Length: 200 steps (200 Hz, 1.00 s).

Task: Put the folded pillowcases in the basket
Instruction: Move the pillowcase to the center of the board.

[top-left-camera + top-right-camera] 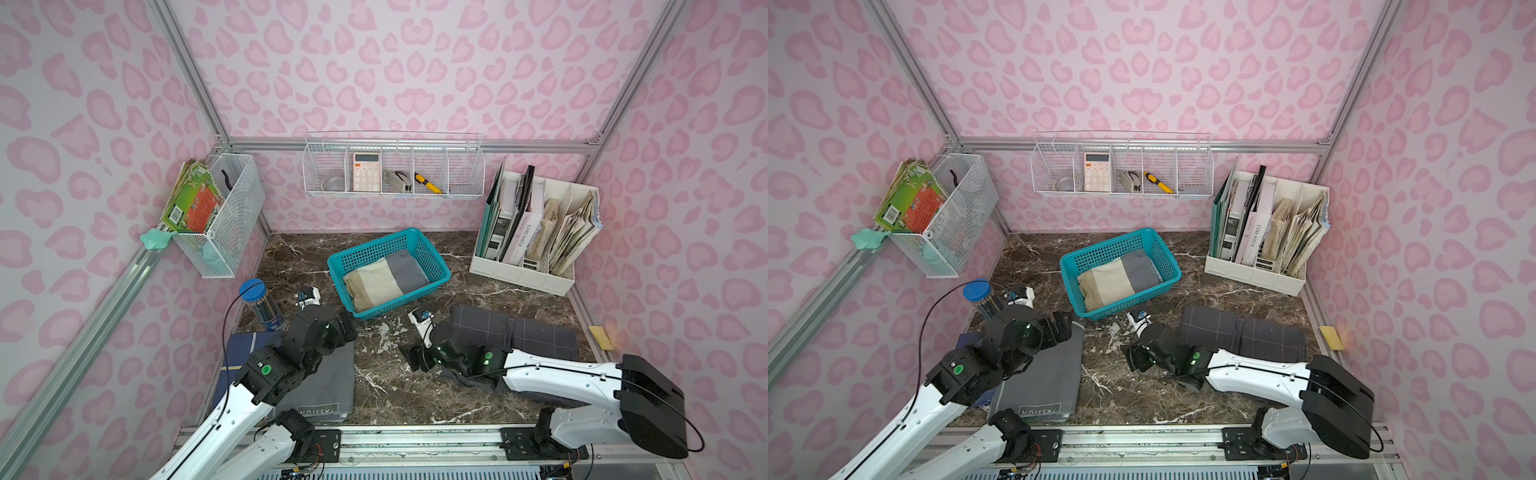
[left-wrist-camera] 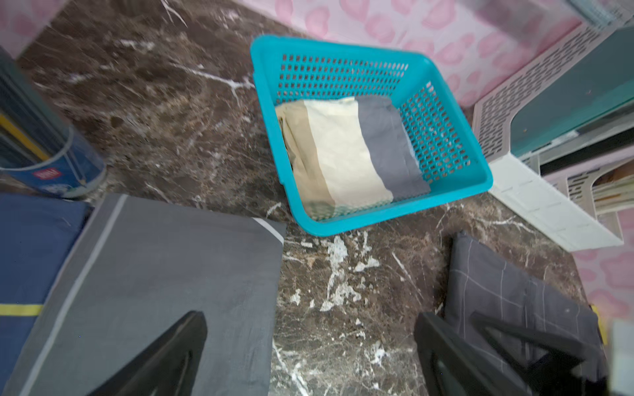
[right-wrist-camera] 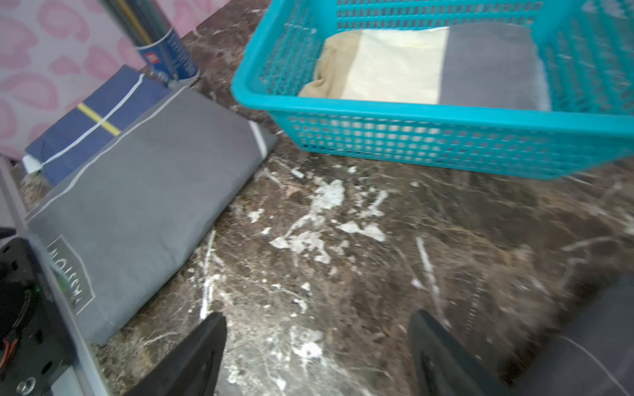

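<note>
Marble tabletop (image 1: 374, 395), pillowcase (image 1: 384, 278) inside basket (image 1: 401, 302); calculator (image 1: 367, 171) only in both top views

1. Tabletop (image 1: 395, 386): dark brown marble pattern with white veining, walled on 3 sides.
2. Teal basket (image 1: 376, 249): lattice sides, set at an angle near the middle, towards the back.
3. White file organiser (image 1: 519, 272): back right corner, loaded with folders and papers.
4. Pencil tube (image 1: 262, 305): clear, blue lid, upright by the left wall.
5. Navy folded cloth (image 1: 241, 349): front left, flat, just beside the tube.
6. Grey folded cloth (image 1: 328, 382): front left, lying against the navy one, printed label near the front edge.
7. Dark checked folded cloth (image 1: 536, 332): right side, flat, near the basket but apart from it.
8. Yellow block (image 1: 601, 337): at the right edge.
</note>
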### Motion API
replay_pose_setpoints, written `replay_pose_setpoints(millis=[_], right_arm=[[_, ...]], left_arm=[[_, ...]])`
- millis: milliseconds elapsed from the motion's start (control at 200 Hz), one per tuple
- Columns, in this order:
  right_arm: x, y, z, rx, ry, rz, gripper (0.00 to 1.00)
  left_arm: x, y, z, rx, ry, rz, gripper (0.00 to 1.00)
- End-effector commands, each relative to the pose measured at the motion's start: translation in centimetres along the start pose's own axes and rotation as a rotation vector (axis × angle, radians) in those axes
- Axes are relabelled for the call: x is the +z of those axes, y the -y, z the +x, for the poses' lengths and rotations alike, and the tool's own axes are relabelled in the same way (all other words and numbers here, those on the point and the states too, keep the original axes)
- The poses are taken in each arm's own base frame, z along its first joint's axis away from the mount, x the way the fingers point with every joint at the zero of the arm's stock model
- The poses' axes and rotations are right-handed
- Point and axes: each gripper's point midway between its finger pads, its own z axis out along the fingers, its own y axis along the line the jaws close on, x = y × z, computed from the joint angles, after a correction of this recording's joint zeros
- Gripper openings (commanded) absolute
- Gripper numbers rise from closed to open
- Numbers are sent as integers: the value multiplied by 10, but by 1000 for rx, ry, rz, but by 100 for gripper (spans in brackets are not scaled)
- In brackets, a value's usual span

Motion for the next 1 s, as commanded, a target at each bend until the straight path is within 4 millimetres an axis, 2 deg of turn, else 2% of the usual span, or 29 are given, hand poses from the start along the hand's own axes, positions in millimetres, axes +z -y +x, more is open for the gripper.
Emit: replay_pose_setpoints(millis=[0, 215, 315, 450, 675, 720, 740, 820, 995], right_arm=[[21, -34, -8, -70, 5, -30, 87], [56, -91, 11, -250, -69, -88, 88], [68, -114, 21, -308, -102, -139, 88], [86, -134, 39, -377, -169, -161, 88], [115, -133, 55, -416, -242, -109, 88], [118, -130, 64, -428, -268, -103, 89], [120, -137, 54, -425, -249, -109, 88], [126, -135, 60, -432, -275, -90, 89], [126, -108, 70, -369, -323, 15, 88]], left_arm=[[-13, -24, -17, 33, 109, -98, 99], [-38, -49, -27, -32, 228, -127, 99], [-45, -52, -29, -55, 261, -113, 99], [-50, -60, -28, -72, 262, -135, 99], [-52, -66, -26, -84, 271, -157, 99], [-52, -67, -25, -85, 268, -158, 99], [-51, -68, -24, -85, 266, -159, 99], [-51, -68, -23, -88, 264, -161, 99], [-50, -69, -22, -84, 258, -168, 99]])
